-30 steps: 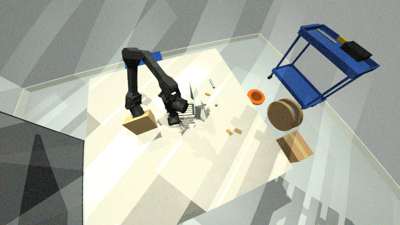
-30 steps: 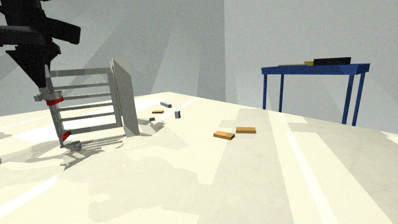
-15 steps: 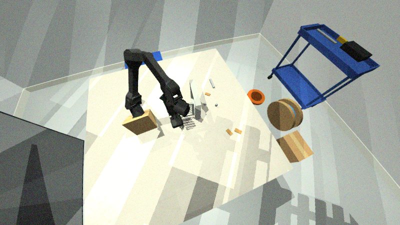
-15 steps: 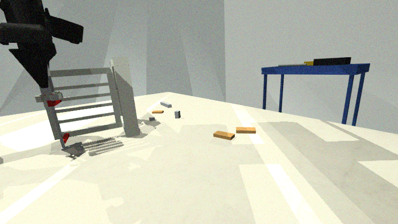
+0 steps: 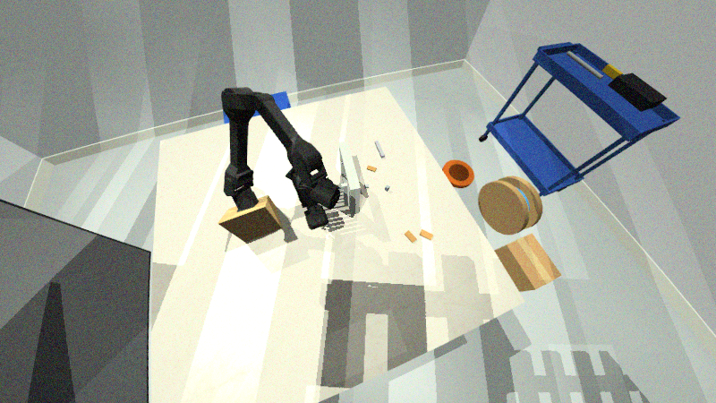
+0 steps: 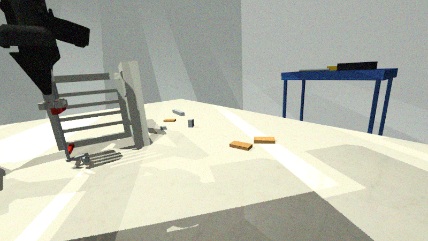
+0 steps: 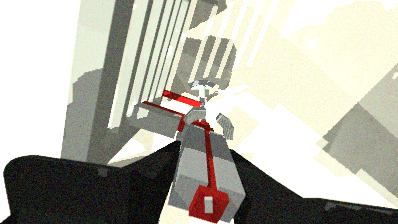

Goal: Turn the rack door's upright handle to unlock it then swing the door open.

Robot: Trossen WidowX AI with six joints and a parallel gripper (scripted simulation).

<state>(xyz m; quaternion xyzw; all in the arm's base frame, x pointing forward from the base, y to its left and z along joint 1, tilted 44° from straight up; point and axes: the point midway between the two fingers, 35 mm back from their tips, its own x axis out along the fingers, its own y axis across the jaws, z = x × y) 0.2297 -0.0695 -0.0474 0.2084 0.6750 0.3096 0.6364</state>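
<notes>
The grey slatted rack door (image 6: 86, 77) (image 5: 338, 212) stands swung out from its frame post (image 6: 132, 102) (image 5: 350, 173), towards the arm. Its upright grey handle (image 6: 58, 126) (image 7: 220, 175), with red brackets at top and bottom, runs along the door's free edge. My gripper (image 6: 47, 89) (image 5: 316, 218) (image 7: 202, 150) comes down over the top of the handle. The fingers flank the handle on both sides and are closed on it, with the handle still between the fingers. In the wrist view the slats show to the left beyond the handle.
The arm's base sits on a wooden block (image 5: 251, 218). Three orange blocks (image 6: 241, 145) (image 6: 264, 140) and small grey blocks (image 6: 178, 112) (image 6: 190, 122) lie on the table right of the rack. Off the table are a blue cart (image 5: 575, 115), an orange bowl (image 5: 457, 173), a wooden drum (image 5: 507, 204) and a box (image 5: 528, 261).
</notes>
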